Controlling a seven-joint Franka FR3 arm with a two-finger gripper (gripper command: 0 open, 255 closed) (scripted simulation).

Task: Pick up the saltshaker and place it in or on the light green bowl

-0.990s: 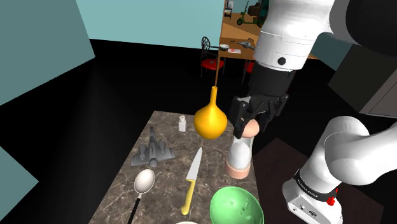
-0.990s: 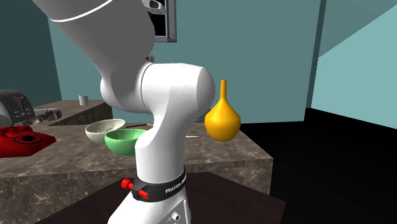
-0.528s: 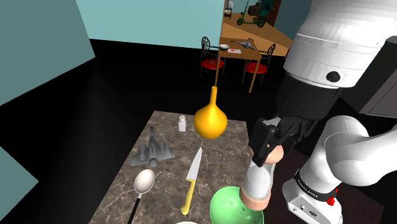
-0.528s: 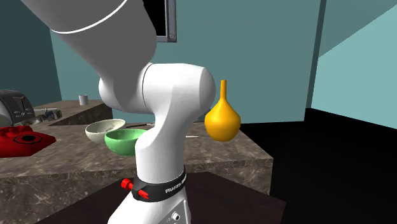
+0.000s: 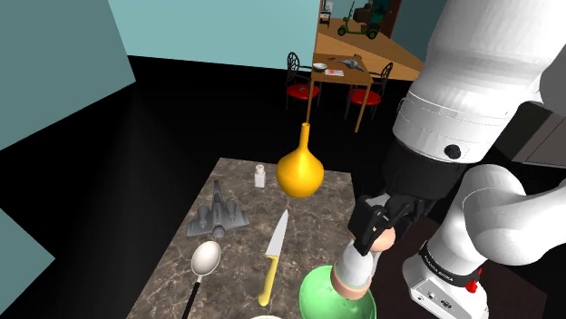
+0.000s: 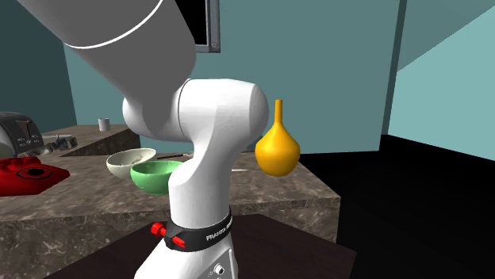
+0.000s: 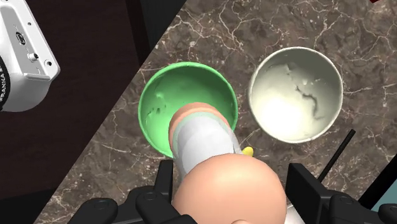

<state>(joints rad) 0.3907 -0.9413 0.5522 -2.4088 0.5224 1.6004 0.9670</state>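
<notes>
The arm (image 5: 463, 109) reaches down with the wrist tilted, and the gripper (image 5: 375, 237) points downward, fingers (image 7: 303, 186) clasped on the shaker (image 5: 356, 269).

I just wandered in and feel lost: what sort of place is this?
Probably a home kitchen: a dark marbled stone counter holds a yellow-handled kitchen knife and a black-handled white spoon.

Teal walls (image 5: 209, 32), dark marble counter (image 5: 238, 256)

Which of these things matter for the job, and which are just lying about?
Job: gripper, saltshaker clasped in it, light green bowl.
Lying about: yellow vase, knife, spoon, grey model plane, small white jar, white bowl.
</notes>
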